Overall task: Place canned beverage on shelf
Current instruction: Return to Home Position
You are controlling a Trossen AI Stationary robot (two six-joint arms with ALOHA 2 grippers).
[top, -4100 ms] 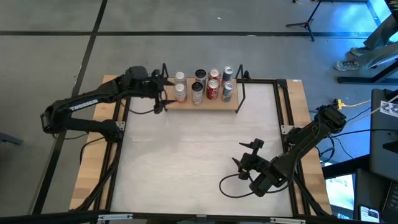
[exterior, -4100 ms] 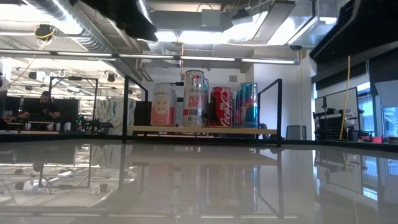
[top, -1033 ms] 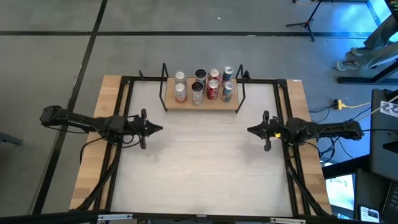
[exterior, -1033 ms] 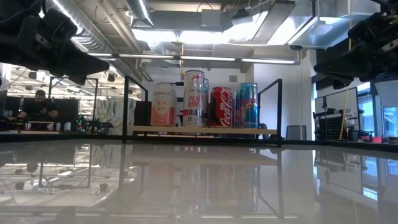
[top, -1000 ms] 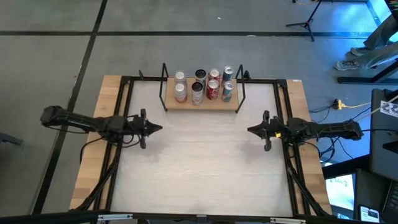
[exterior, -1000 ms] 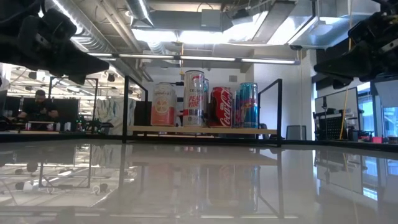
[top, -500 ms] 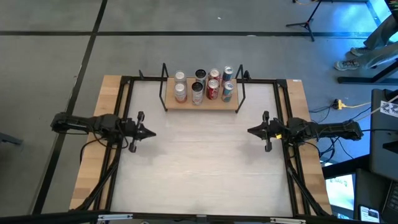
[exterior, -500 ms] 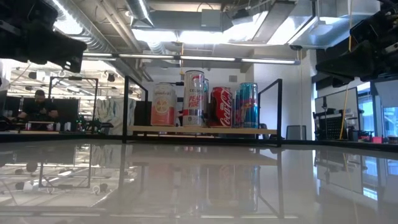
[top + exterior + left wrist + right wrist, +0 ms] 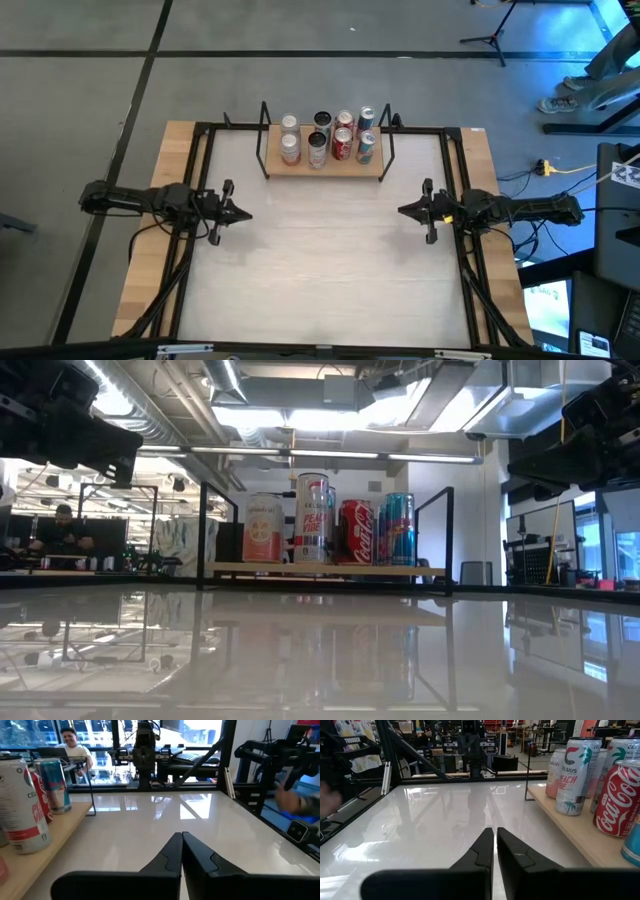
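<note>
Tabletop (image 9: 320, 270) sides hold your left gripper (image 9: 243, 213) and right gripper (image 9: 403, 210), both pinched together; a stray swing could knock cans (image 9: 342, 145) off the shelf (image 9: 330, 170).

In the right wrist view, on the tall white can (image 9: 572, 775) standing on the shelf (image 9: 570, 827): "CELSIUS" in dark capitals, with "PEACH VIBE" in pink below. On the red can (image 9: 616, 802) just beside it: the white "Coca-Cola" script, running up the side. On a second white can (image 9: 626, 751) behind those two: only the opening letters of "CELSIUS", the rest hidden. Also legible in the low view: "PEACH VIBE" and "Coca-Cola". In the left wrist view, on the nearest white can (image 9: 22, 805): just "CE" and red "PE". Small print on the pink can (image 9: 554, 772) and markings on the blue can (image 9: 400, 528): too small to make out
</note>
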